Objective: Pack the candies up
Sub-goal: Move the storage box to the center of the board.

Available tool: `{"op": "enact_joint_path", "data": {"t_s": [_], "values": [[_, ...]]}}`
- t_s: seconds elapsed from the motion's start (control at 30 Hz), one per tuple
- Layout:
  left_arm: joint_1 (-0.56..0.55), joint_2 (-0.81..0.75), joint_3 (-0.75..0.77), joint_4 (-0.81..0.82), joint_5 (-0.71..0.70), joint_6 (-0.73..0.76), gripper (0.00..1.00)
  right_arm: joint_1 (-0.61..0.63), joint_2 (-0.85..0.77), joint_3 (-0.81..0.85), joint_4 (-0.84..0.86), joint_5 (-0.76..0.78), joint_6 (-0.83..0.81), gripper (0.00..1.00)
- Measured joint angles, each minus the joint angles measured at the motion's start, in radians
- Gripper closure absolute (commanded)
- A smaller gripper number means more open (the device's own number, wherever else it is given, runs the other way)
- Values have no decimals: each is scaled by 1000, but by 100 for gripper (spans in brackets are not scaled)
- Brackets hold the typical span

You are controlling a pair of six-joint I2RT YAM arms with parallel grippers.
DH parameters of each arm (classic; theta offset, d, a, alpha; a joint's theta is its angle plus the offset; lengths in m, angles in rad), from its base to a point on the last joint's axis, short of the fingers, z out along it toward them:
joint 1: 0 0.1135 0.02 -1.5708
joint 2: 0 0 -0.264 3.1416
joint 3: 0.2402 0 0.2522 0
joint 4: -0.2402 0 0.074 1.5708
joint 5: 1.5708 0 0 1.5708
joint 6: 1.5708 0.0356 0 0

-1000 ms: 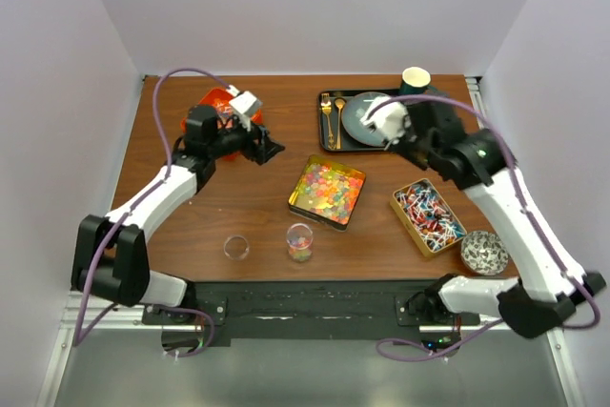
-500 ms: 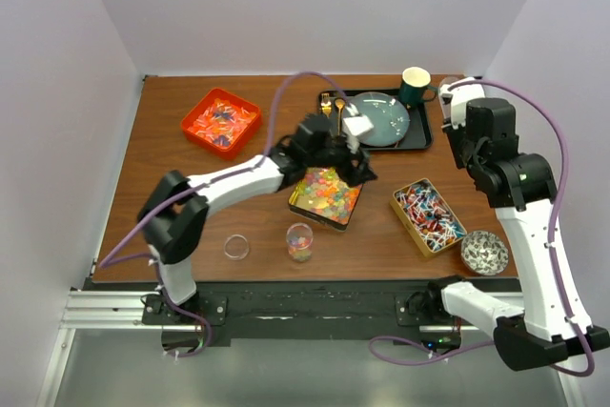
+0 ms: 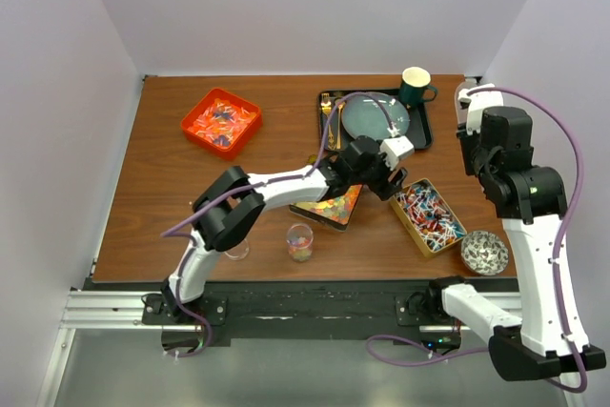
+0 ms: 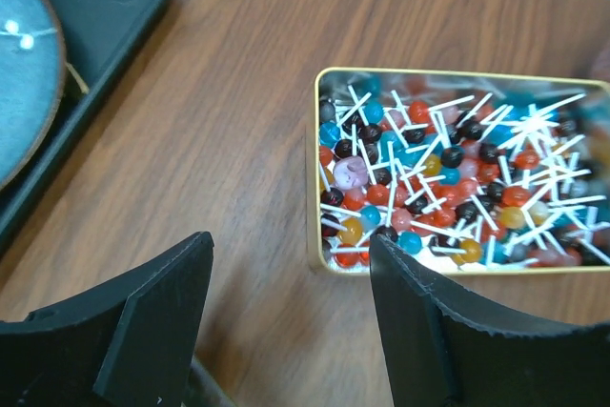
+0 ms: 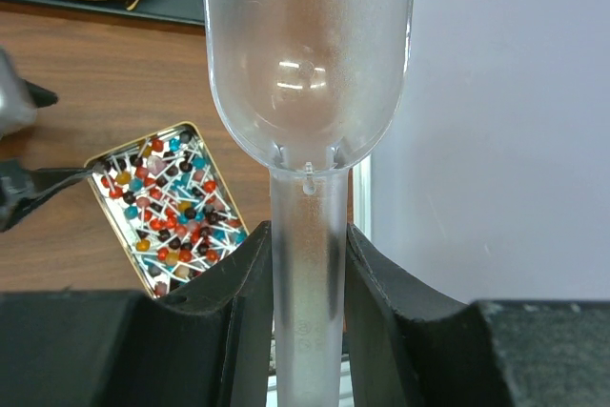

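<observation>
The candies sit in several places: gummy bits in a gold tin (image 3: 334,205), partly under my left arm; lollipops in a second gold tin (image 3: 427,216), also in the left wrist view (image 4: 457,178) and the right wrist view (image 5: 172,207); wrapped pieces in an orange tray (image 3: 221,121). A clear cup (image 3: 299,242) holds some candies. My left gripper (image 3: 397,178) is open and empty over bare wood at the lollipop tin's near corner (image 4: 289,250). My right gripper (image 3: 474,113) is raised at the right edge, shut on the handle of a clear plastic scoop (image 5: 307,64).
A black tray (image 3: 424,135) at the back holds a blue plate (image 3: 376,116) and gold cutlery (image 3: 327,116); a green mug (image 3: 415,86) stands on its back right corner. A patterned bowl (image 3: 484,252) is at front right. A small empty glass (image 3: 236,250) stands at front left.
My left arm swung from the orange tray at far left across the gummy tin to the lollipop tin. My right arm pulled back from the black tray to the right edge, holding the scoop.
</observation>
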Motion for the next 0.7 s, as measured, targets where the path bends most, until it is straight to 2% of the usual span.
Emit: {"op": "enact_joint_path", "data": {"t_s": [0.1, 0.2, 0.33, 0.47, 0.67, 0.7], "values": [[-12, 61, 35, 0, -13, 15, 29, -9, 1, -13, -6, -17, 5, 100], [-23, 115, 74, -2, -31, 20, 36, -17, 1, -18, -14, -27, 10, 100], [-31, 160, 109, -2, -67, 19, 52, -27, 1, -24, -22, -43, 12, 100], [-31, 167, 114, -2, -91, 8, 63, -29, 1, -32, -28, -47, 12, 100], [-27, 151, 86, 5, -93, -38, 92, -34, 0, -58, -26, -69, 18, 100], [-24, 141, 71, 6, -93, -42, 100, -34, 1, -61, -26, -72, 19, 100]]}}
